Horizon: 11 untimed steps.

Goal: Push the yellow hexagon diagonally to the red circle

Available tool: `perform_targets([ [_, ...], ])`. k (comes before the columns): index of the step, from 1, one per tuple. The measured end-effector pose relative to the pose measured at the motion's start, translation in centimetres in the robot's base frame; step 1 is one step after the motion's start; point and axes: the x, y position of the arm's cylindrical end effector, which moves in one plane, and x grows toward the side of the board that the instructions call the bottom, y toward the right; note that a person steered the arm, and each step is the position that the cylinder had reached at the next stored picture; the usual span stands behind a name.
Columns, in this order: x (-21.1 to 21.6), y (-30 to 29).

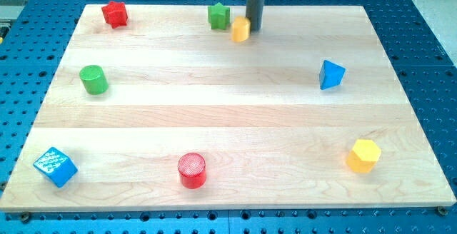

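Observation:
The yellow hexagon (363, 155) lies near the view's bottom right of the wooden board (235, 120). The red circle (192, 170) stands near the view's bottom edge, left of centre, far from the hexagon. My tip (254, 30) is at the view's top centre, touching or just right of a small yellow block (240, 29). The tip is far from both the hexagon and the red circle.
A green block (218, 15) sits just left of the small yellow block. A red star-like block (114, 13) is at the top left. A green cylinder (93, 79) is at the left, a blue cube (55, 167) at the bottom left, a blue triangle (331, 74) at the right.

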Motion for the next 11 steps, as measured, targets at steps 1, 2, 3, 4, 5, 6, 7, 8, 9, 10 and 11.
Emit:
perform_targets([
  [1, 4.9, -1.9],
  [2, 3.9, 5.6],
  [3, 6.4, 16.0],
  [4, 13.1, 24.9],
  [5, 26.6, 24.2],
  [6, 30.8, 23.6],
  [7, 28.1, 18.2],
  [8, 24.2, 11.4],
  [9, 21.5, 7.8],
  [10, 21.5, 7.8],
  [11, 21.5, 7.8],
])
